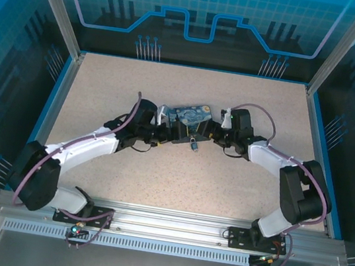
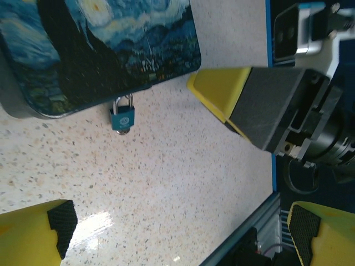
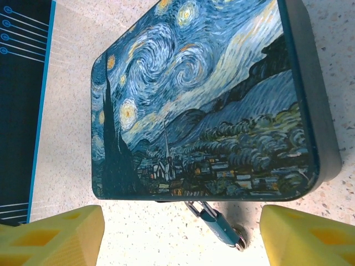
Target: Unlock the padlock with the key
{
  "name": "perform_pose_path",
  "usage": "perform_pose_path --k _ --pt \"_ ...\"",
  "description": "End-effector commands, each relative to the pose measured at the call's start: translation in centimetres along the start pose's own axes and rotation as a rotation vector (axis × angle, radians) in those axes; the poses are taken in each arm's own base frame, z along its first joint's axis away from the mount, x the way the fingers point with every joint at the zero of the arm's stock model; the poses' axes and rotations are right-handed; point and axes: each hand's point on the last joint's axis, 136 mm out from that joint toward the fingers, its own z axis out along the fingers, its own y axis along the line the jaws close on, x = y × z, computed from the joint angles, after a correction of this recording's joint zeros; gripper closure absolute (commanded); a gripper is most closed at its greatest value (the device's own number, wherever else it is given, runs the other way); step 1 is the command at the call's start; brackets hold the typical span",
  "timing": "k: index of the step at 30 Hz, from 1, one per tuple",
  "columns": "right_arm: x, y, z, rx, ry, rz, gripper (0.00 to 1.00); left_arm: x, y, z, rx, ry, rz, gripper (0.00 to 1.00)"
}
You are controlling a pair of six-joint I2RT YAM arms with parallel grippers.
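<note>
Closest to the lens on the left wrist are the yellow, black-padded fingers (image 2: pixel 62 220) of the left pincer (image 2: pixel 177 238). They stand wide apart with only the speckled beige desk (image 1: pixel 126 165) between them, so this pincer is open and holds nothing. The right pincer (image 3: pixel 177 239) is the same in its own wrist view, with its yellow fingers spread and nothing clasped. The rectangular tin box painted with a swirling blue night sky (image 1: pixel 189 115) lies flat in the middle of the desk. It sits between the two pincers, the left arm reaching to its left end and the right arm to its right end. We judge this flanking stance is meant to let one arm steady the tin while the other works at the lock. The tiny padlock with a teal-blue body and thin silvery shackle (image 2: pixel 122 118) lies on the desk just at the tin's near edge. Its shackle is tucked under that edge, probably through a hasp, which would explain why it stays so close to the tin. The shackle looks closed, so the unlocking is not yet done. We cannot pick out the key for certain. A small silvery bit at the foot of the padlock might be it, but it is too small to tell.
</note>
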Motion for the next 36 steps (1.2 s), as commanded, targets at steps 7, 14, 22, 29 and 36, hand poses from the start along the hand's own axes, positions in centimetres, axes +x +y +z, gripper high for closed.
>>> perform_pose_path --k 7,14,22,29,36 --pt "2.4 1.4 -4.3 -0.011 -0.036 -0.065 0.25 -2.6 1.0 -3.1 -0.065 -0.179 -0.026 0.01" --pt "4.9 -0.4 -3.9 0.135 -0.03 -0.196 0.27 -4.0 0.8 -3.5 -0.057 -0.227 -0.025 0.01" --pt "6.4 -3.1 -1.4 0.246 0.007 -0.264 0.3 -5.1 1.1 -3.3 -0.04 -0.262 -0.047 0.01" --pt "6.7 -3.3 0.8 0.226 0.057 -0.326 0.36 -5.9 1.5 -3.9 -0.064 -0.31 -0.078 0.01" --pt "6.8 -2.9 2.7 0.181 0.09 -0.338 0.48 -5.8 1.4 -4.3 -0.074 -0.291 -0.083 0.01"
